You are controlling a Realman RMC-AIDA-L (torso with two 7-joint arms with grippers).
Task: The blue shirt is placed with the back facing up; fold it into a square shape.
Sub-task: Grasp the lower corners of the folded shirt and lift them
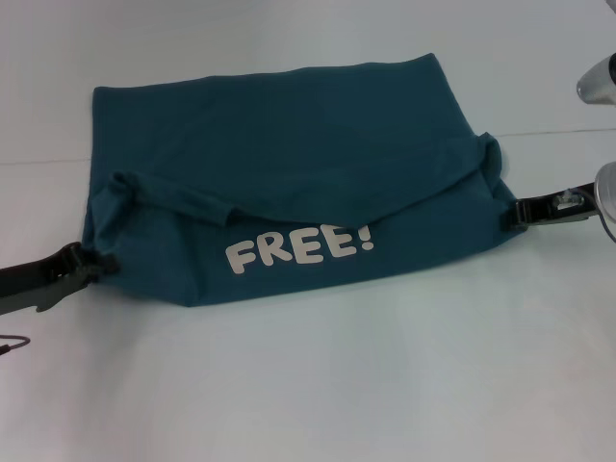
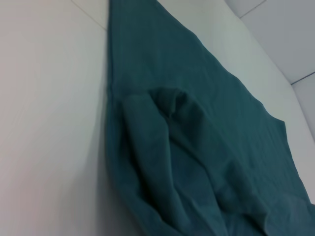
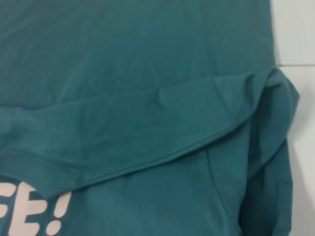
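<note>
The blue shirt lies across the middle of the white table, folded over on itself. Its near layer shows white letters "FREE!", and a hemmed edge runs across the middle above them. My left gripper is at the shirt's near left corner, where the cloth bunches between its black fingers. My right gripper is closing on the bunched right edge. The left wrist view shows rumpled folds of the shirt and the white table beside it. In the right wrist view the shirt shows its hem and part of the letters.
A seam in the table surface runs behind the shirt. Part of the right arm's silver body hangs at the far right. A thin cable lies at the left edge.
</note>
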